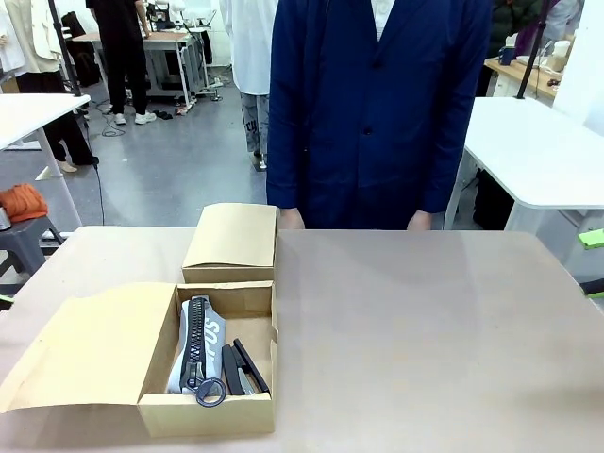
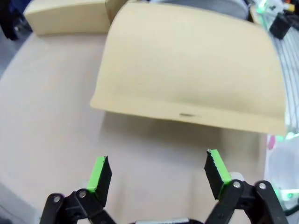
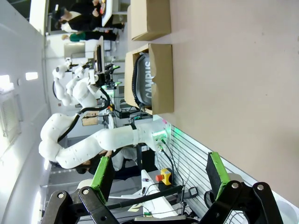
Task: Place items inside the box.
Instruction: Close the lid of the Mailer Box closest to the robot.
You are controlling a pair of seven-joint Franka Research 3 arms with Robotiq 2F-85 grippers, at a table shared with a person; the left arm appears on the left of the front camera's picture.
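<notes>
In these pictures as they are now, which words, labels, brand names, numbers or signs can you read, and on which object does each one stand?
"CAMPUS": white capitals on the grey zip pouch lying in the open cardboard box, read in the right wrist view.
"US" or similar: the end of that same print on the grey zip pouch in the front view; the rest is hidden.
Small dark mark on the box flap in the left wrist view: too blurred to read.
</notes>
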